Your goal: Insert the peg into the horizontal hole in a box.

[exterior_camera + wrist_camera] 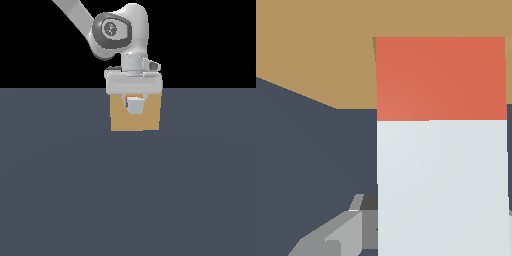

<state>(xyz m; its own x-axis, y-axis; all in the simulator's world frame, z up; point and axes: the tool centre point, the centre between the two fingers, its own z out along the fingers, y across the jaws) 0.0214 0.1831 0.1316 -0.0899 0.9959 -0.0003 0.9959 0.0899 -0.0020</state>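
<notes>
as gripper (135,102) grips peg (441,150), box (316,50) close

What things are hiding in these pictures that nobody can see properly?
- The hole: in both views the peg covers that part of the box.
- The peg's far tip: whether it is inside yet, neither view shows.
- The end effector: its fingers are too small in the exterior view and cut off in the wrist view.

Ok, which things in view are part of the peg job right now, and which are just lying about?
Part of the job:
- peg, red-orange end toward the box
- box
- gripper, holding the peg
- hole: not visible, hidden behind peg and gripper

Lying about:
- nothing else shows; only the floor
</notes>
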